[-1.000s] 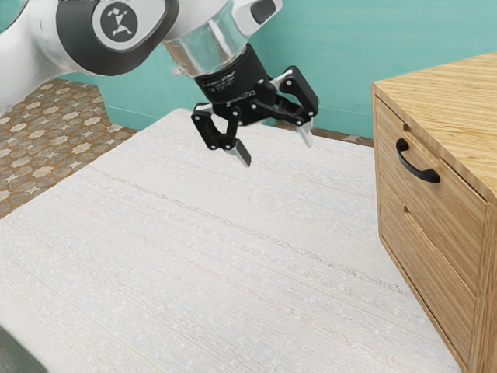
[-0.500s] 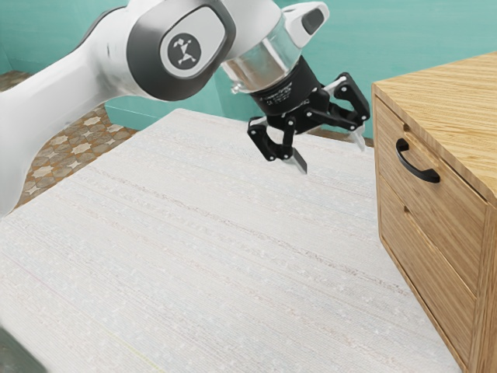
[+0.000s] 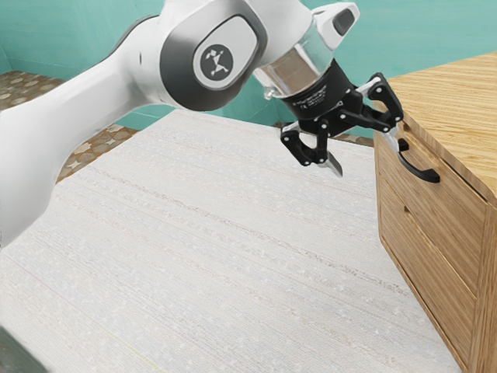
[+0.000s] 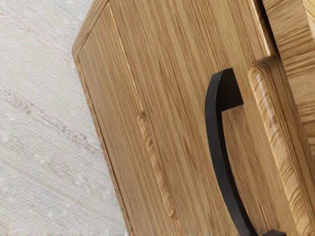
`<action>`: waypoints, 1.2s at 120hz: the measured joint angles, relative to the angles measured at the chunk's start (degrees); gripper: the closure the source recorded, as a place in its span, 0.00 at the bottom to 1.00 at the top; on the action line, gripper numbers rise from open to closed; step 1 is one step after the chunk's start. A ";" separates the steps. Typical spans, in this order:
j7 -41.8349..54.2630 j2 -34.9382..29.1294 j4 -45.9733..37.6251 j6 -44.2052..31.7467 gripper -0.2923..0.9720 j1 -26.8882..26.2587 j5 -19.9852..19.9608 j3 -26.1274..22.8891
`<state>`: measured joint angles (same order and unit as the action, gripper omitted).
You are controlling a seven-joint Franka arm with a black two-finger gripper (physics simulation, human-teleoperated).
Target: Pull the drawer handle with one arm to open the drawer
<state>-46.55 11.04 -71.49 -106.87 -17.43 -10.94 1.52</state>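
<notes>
A wooden cabinet [image 3: 446,233] stands at the exterior view's right, with two drawer fronts, both flush with its face. The upper drawer [image 3: 435,194] carries a curved black handle [image 3: 417,163]. My black gripper [image 3: 365,151] hangs open just to the left of that handle, one finger [image 3: 332,163] over the table and the other finger [image 3: 390,138] close against the cabinet's front upper corner. Nothing sits between them. In the wrist view the handle [image 4: 220,147] arcs across the wood drawer front [image 4: 162,108], seen from near.
A pale, textured tabletop [image 3: 202,249] stretches from the cabinet to the exterior view's left. A teal wall [image 3: 435,39] rises behind. Patterned floor tiles [image 3: 46,124] lie beyond the table's far left edge.
My arm has swung toward the exterior view's right, carrying the open gripper from above the table's far middle up to the cabinet's front. The drawer has not moved.
</notes>
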 joint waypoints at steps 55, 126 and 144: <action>-2.83 2.24 0.92 -1.30 0.34 -0.41 -0.21 -0.02; -4.23 4.90 1.74 -3.79 0.35 -0.41 -0.40 0.06; -4.44 4.90 1.47 -3.90 0.36 -0.41 -0.40 0.06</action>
<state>-50.99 15.95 -70.02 -110.77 -17.84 -11.34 1.58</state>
